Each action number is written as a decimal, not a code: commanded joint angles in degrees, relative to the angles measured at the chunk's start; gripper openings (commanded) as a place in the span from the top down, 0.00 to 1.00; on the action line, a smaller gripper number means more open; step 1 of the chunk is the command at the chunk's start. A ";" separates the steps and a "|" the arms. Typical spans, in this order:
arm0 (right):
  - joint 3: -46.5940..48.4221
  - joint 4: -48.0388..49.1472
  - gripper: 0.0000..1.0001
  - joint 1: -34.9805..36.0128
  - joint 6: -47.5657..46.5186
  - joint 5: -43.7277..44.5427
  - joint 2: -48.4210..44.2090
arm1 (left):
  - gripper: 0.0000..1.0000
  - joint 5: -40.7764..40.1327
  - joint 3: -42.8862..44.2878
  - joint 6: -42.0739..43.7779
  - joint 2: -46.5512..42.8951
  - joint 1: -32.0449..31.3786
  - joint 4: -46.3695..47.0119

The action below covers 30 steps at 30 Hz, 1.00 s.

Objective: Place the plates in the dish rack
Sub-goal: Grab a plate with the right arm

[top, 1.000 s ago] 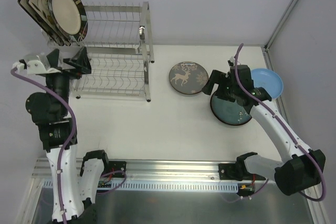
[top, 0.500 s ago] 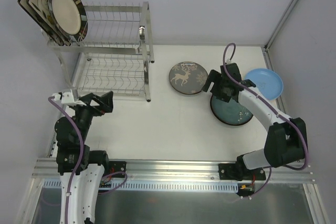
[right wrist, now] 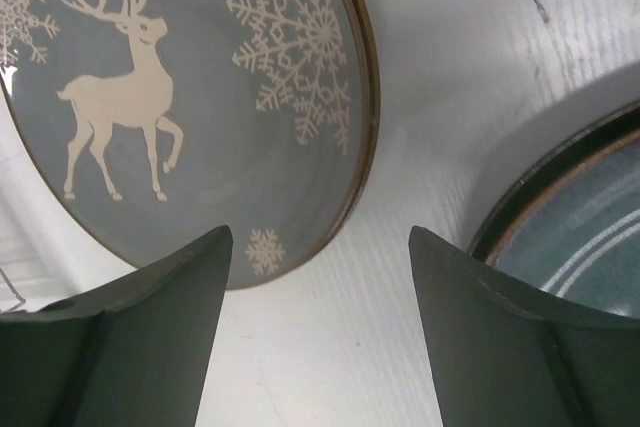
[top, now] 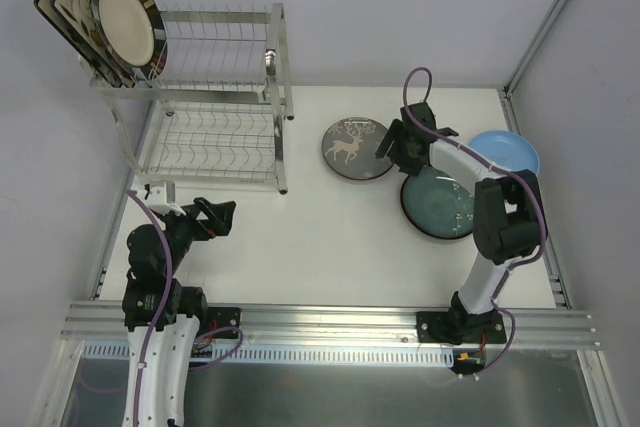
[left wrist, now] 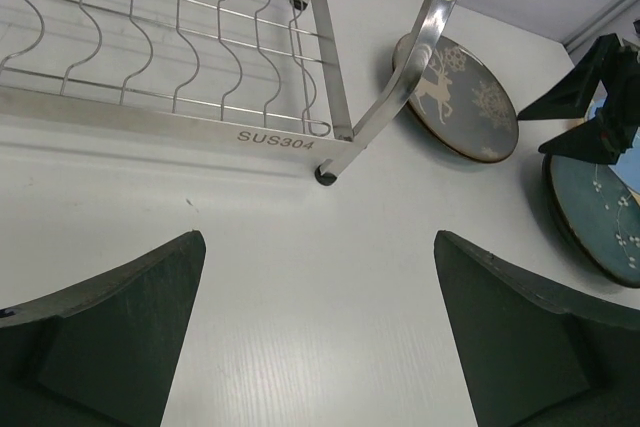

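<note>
At the right rim of the deer plate [top: 350, 147], your right tool [top: 393, 147] hangs spread, pinching nothing.
The plate lies flat on the tabletop [top: 320, 237], its rim just ahead of the tool's gap; the dish rack [top: 280, 97] stands well off to the left.

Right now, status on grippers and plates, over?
Left gripper open, empty, near the dish rack. Right gripper open, astride the rim of the reindeer plate. Teal plate and light blue plate flat on table, unloaded. Nothing blocking.
</note>
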 commanded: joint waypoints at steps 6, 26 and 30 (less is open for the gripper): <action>8.05 0.99 0.29 -0.33 3.68 1.87 8.23 | 0.01 1.22 -0.74 0.31 0.19 -0.19 0.87; 4.37 0.29 0.63 -0.68 4.39 7.23 8.51 | 0.01 2.01 -0.92 0.40 3.09 -0.81 0.87; 2.61 -0.59 0.71 -0.60 4.12 8.02 6.83 | 0.01 2.10 -0.83 0.49 3.79 -1.60 0.87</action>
